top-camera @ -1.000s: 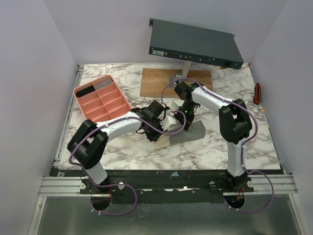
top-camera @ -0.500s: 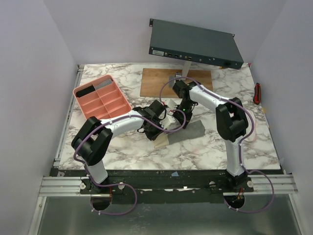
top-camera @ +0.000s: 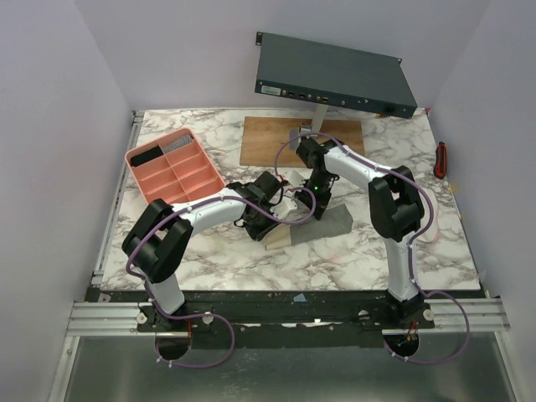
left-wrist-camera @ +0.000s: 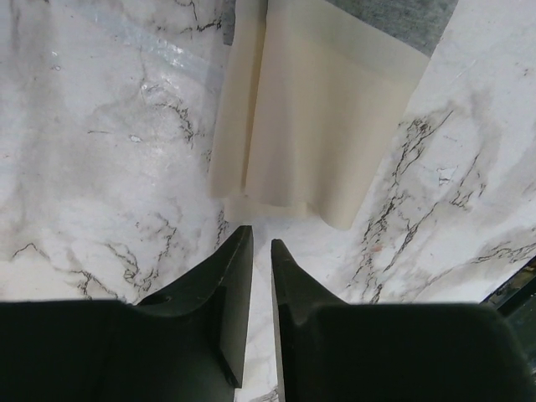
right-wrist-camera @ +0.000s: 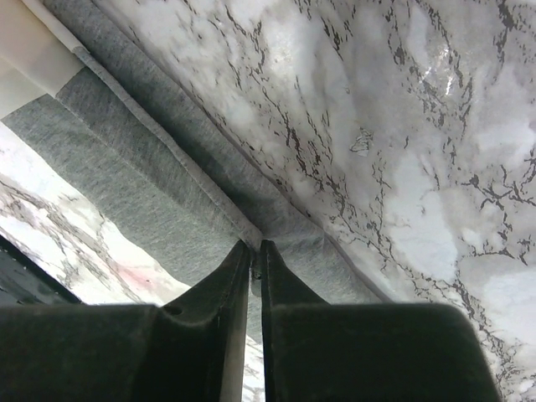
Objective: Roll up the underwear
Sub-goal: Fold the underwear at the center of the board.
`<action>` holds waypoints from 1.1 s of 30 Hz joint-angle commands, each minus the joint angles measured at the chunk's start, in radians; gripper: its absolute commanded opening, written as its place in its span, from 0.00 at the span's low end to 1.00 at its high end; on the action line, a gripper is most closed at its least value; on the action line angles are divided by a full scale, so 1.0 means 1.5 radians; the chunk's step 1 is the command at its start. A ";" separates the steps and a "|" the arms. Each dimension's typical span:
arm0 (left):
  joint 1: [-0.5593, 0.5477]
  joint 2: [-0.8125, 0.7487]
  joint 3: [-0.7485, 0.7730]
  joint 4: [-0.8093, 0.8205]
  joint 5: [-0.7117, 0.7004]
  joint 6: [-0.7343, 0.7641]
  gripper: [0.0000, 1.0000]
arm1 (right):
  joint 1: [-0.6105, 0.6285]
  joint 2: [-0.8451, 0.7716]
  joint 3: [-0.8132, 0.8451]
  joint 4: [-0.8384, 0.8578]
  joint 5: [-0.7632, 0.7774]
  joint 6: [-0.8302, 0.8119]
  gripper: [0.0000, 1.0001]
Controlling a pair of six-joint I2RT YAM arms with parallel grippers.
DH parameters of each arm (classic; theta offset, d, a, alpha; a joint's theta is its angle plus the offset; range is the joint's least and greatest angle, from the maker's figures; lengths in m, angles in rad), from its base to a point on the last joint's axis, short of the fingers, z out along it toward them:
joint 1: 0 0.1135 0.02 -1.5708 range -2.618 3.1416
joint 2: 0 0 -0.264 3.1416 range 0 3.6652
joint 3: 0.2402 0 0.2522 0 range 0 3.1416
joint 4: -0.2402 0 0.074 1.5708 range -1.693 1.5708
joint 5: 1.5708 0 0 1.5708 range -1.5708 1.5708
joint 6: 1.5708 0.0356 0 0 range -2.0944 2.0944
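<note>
I work on a white, grey-veined marble surface (top-camera: 209,260) boxed in by plain pale lilac walls (top-camera: 50,126) on the left, far and right sides, all evenly lit. A wooden board (top-camera: 268,138) lies at the far edge under a dark rack unit (top-camera: 335,75) that hangs tilted. An aluminium rail (top-camera: 109,316) runs along the near edge, with grey metal floor (top-camera: 293,377) below it.

The left tool (left-wrist-camera: 260,239) hangs over the marbled bench (left-wrist-camera: 109,151), its two dark fingers (left-wrist-camera: 226,285) a narrow gap apart with only bench showing between them. Just beyond the fingertips lies the underwear (left-wrist-camera: 310,126), apart from them: its cream band faces the tool, folded lengthwise, with grey cloth at its far end.
</note>
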 commanded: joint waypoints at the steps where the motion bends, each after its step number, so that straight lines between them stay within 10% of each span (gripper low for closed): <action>1: 0.002 -0.004 0.010 -0.016 -0.022 -0.007 0.20 | -0.003 0.008 0.006 0.004 0.021 0.001 0.14; 33: 0.002 -0.061 -0.007 0.002 -0.045 -0.006 0.22 | -0.003 -0.088 -0.015 0.165 0.128 0.096 0.45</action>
